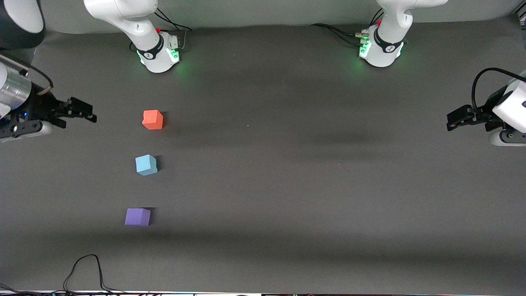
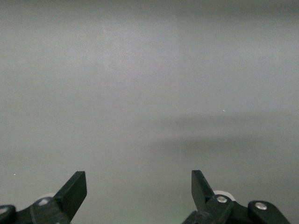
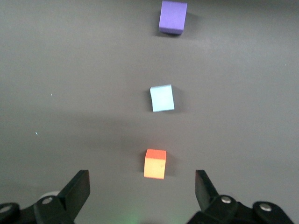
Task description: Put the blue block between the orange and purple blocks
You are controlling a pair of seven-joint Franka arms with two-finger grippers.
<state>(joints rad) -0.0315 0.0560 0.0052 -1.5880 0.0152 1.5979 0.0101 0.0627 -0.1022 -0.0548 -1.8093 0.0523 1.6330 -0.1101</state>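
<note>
Looking down from my remote station, nearest things first:

Cable: a thin black cable (image 1: 86, 271) loops on the dark table (image 1: 287, 185) at the edge nearest the front camera, toward the right arm's end.

Purple block: I see the purple block (image 1: 137, 216) nearest the front camera of the three cubes, flat on the table, apart from the others.

Blue block: the blue block (image 1: 146, 165) sits between the purple cube and the orange one, turned slightly askew, touching neither. All three form a loose row toward the right arm's end of the table.

Orange block: the orange block (image 1: 153, 119) is the farthest of the three from the front camera, nearest the right arm's base. In the right wrist view it shows between the spread fingers, with the blue cube and then the purple cube past it.

Right gripper: the right gripper (image 1: 80, 112) hangs over the table's edge at the right arm's end, beside the orange cube but well apart from it. I read its jaws as wide and holding nothing.

Left gripper: the left gripper (image 1: 454, 121) waits over the left arm's end of the table, well apart from all the cubes. Its jaws are spread wide and hold nothing; its wrist view shows only bare table between the black fingers (image 2: 72, 191).
</note>
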